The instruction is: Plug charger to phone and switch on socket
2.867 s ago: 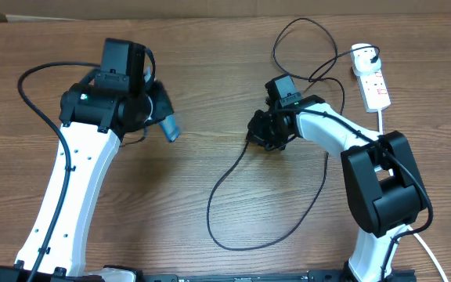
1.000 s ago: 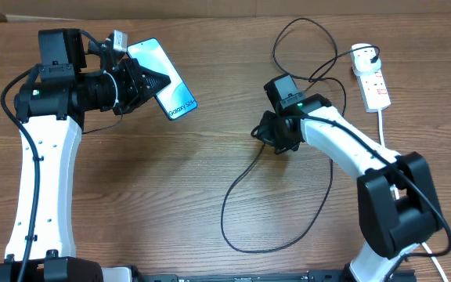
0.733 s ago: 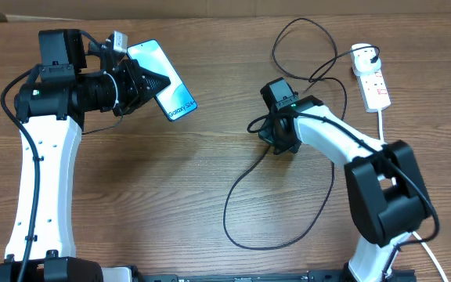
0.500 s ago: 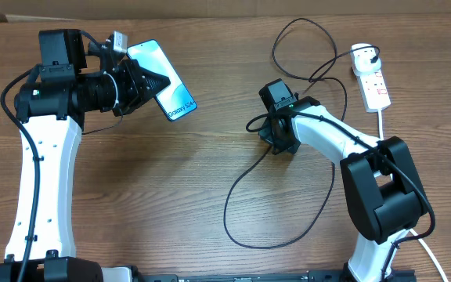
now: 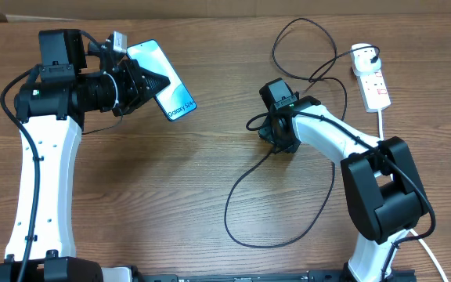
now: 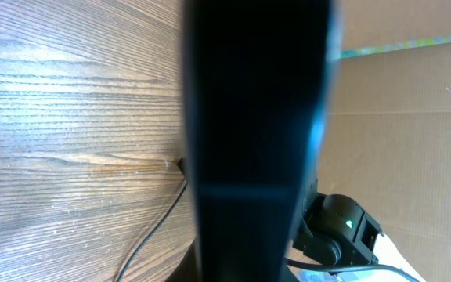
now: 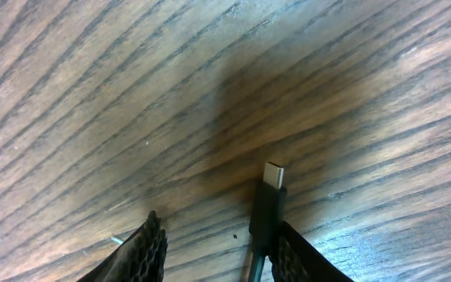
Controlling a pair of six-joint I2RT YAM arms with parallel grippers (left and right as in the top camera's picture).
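Currently the left gripper [image 5: 149, 82] is clamped on the phone [image 5: 167, 78], held off the desk [image 5: 171, 196] toward the far-left corner, screen up, "Galaxy S24" end pointing at desk centre; the left wrist view is blocked down the middle by a dark blurred slab; the right gripper [image 5: 276, 135] sits down at the wood right of centre, nearer the far edge, fingers apart; the charger [image 7: 263, 219] lies between them, hard against one finger [image 7: 297, 254], connector tip [image 7: 273, 174] poking out flat on the wood; gap is wider than the connector, so not pinched there; cable slack loops toward the near edge, a second loop sits by the far edge; socket [image 5: 374, 88] lies along the right edge near the far-right corner, well apart from both grippers; bare wood between phone and right gripper, and across the near-left quarter.
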